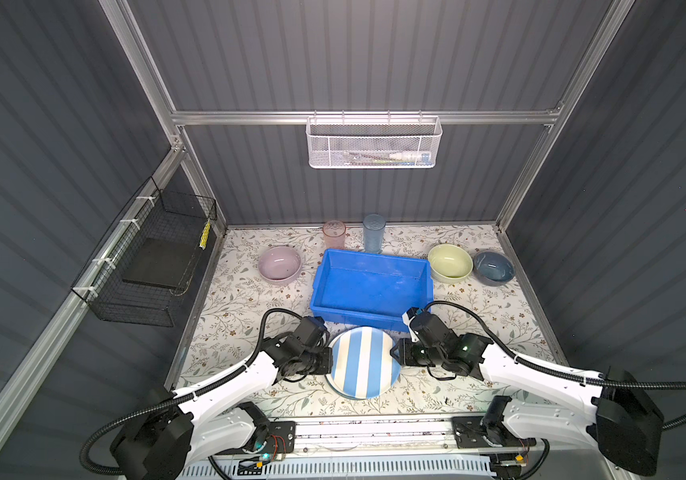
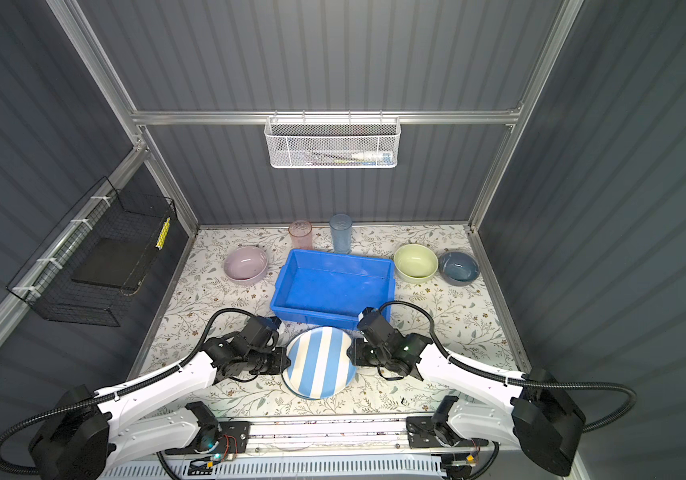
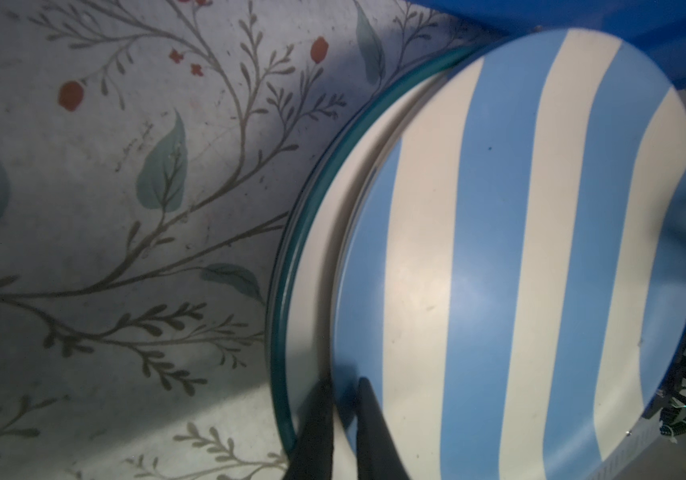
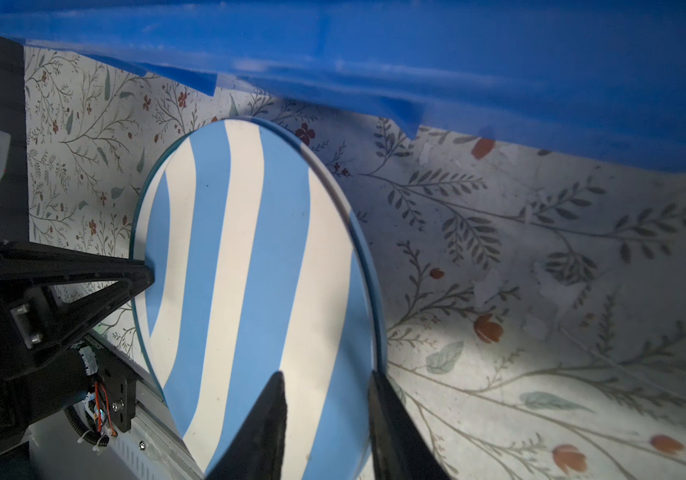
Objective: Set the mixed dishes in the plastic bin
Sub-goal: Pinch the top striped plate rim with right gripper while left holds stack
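A blue-white striped plate (image 1: pixel 364 361) (image 2: pixel 319 361) lies near the table's front, stacked on a green-rimmed plate (image 3: pixel 287 270). My left gripper (image 1: pixel 330 362) (image 3: pixel 343 390) is shut on the striped plate's left rim, one finger under it. My right gripper (image 1: pixel 393 353) (image 4: pixel 326 374) is open, its jaws straddling the plate's right rim. Just behind the plate stands the bright blue plastic bin (image 1: pixel 353 320) (image 4: pixel 374 50). A lilac bowl (image 1: pixel 279 264) sits left of the bin. A pale-green bowl (image 1: pixel 450 262) and a dark-blue bowl (image 1: pixel 493 267) sit to its right. Pink (image 1: pixel 334 233) and blue (image 1: pixel 373 232) tumblers stand behind it.
A white mesh basket (image 1: pixel 373 143) hangs on the back wall. A black wire basket (image 1: pixel 154 266) hangs on the left wall. Grey panel walls close in the floral table on three sides.
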### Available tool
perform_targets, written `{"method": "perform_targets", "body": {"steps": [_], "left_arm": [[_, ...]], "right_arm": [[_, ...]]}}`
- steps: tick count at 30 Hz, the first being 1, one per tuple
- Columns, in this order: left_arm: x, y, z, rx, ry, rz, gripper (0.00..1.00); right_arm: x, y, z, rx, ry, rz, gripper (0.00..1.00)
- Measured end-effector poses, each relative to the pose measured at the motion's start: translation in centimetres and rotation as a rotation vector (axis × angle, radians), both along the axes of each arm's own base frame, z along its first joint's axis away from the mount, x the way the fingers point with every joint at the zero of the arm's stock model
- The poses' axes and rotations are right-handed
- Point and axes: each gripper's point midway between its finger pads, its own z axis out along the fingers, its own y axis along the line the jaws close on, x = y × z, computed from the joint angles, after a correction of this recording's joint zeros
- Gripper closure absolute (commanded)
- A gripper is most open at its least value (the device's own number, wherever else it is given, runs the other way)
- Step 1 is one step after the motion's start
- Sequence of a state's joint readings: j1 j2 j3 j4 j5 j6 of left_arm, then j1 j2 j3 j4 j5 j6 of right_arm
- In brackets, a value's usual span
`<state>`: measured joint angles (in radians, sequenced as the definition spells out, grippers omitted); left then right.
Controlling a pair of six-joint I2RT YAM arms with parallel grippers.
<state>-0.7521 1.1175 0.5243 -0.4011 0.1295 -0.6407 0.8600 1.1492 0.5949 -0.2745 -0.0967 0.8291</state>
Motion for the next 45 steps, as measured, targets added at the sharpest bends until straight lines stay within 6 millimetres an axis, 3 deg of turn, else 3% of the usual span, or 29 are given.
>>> {"method": "perform_targets", "body": {"steps": [33,45], "left_arm": [[0.3,-0.3,-0.2,-0.002,-0.003,0.0,0.88],[0.3,-0.2,-0.2,0.0,-0.005,0.002,0.88]], "right_arm": [[-0.4,-1.5,-1.1,-0.064,0.009,-0.026,0.66],[-0.5,-1.6,-0.2,-0.059,-0.017,-0.024,0.69]]}}
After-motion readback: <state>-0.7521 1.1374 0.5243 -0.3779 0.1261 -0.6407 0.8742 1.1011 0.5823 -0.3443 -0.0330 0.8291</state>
